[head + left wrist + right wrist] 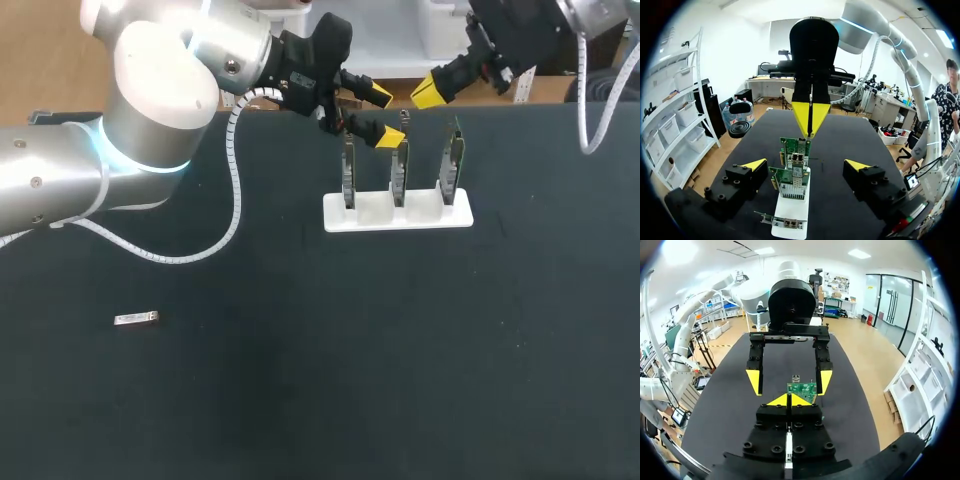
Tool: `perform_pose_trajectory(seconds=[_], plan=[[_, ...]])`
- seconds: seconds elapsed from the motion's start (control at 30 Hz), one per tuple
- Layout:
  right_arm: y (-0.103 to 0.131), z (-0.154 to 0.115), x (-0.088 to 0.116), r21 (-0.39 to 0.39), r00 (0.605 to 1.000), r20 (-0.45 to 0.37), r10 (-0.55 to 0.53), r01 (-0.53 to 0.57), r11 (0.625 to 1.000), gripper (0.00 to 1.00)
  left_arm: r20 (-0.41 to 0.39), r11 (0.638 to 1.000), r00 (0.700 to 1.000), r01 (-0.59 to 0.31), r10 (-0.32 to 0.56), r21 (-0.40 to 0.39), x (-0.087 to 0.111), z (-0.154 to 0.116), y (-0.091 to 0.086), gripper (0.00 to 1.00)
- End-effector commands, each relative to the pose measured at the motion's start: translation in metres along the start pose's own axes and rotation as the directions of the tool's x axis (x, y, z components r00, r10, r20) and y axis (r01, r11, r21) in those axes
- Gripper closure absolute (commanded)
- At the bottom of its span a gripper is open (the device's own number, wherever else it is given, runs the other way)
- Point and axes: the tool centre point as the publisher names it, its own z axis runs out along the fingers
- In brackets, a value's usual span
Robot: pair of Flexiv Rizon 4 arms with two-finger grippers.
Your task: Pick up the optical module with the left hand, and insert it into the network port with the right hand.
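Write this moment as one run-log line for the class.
left end effector: open, by card stand | right end effector: shut, near stand | optical module: on table, not picked up

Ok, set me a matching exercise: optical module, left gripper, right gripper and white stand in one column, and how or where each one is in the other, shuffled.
1. optical module
2. left gripper
3. right gripper
4. white stand

A. holds three upright cards
B. open
C. lying flat, far from both arms
D. shut

Pairs: 1-C, 2-B, 3-D, 4-A.
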Motion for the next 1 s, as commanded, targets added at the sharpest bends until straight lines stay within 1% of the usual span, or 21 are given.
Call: perform_pose_trajectory(seconds=[0.03, 0.5, 1.0], plan=[[-0.009, 0.008, -0.002, -0.016, 1.000, -0.004, -0.004, 0.004, 1.000, 1.00, 0.001, 1.000, 1.000, -0.001, 0.001, -0.003, 0.001, 0.000, -0.001, 0.00], [-0.010, 0.020, -0.002, -0.043, 1.000, -0.017, 0.004, -0.005, 0.999, 1.00, 0.001, 1.000, 1.000, -0.001, 0.001, -0.003, 0.001, 0.000, -0.001, 0.00], [-0.012, 0.022, 0.001, -0.041, 1.000, -0.024, 0.013, -0.014, 0.999, 1.00, 0.001, 1.000, 1.000, -0.001, 0.001, -0.003, 0.001, 0.000, -0.001, 0.00]])
